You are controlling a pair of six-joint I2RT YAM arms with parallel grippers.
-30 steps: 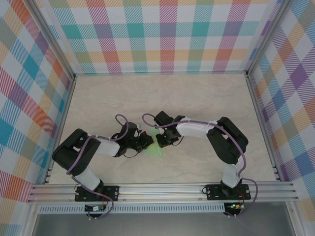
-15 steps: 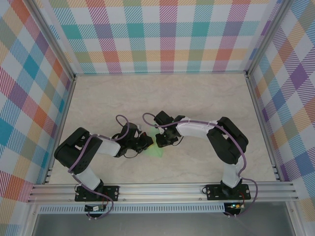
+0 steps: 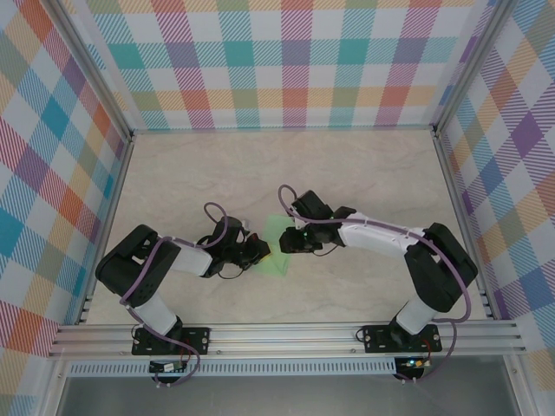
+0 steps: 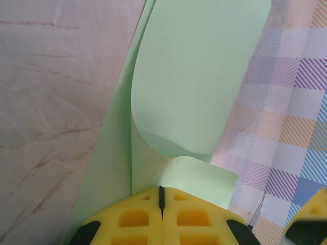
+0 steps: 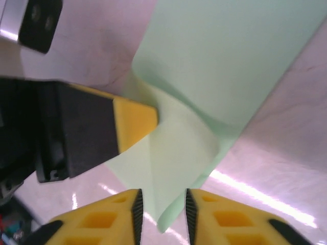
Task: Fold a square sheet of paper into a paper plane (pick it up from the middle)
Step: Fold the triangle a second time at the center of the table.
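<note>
The square sheet of paper point(image 3: 279, 256) is pale mint green and lies partly folded at the table's middle, one flap curling upward point(image 4: 199, 76). The paper plane is out of view. My left gripper point(image 3: 263, 252) comes from the left and is shut on the sheet's edge; in the left wrist view its yellow jaws point(image 4: 162, 196) meet on the paper. My right gripper point(image 3: 287, 245) sits at the sheet's right side. Its jaws point(image 5: 162, 212) stand apart, and a curled edge of the sheet point(image 5: 179, 168) lies loose between them. The left fingertip point(image 5: 134, 121) shows beside the sheet in the right wrist view.
The beige marble-pattern tabletop point(image 3: 364, 173) is fenced by an aluminium frame point(image 3: 286, 331) along the near edge. Plaid walls point(image 3: 286, 61) stand at the back and on both sides. Both arm bases are bolted at the near rail.
My right gripper has opened and let go of the sheet, and its arm has stretched out toward the right. The left gripper has kept its hold and place.
</note>
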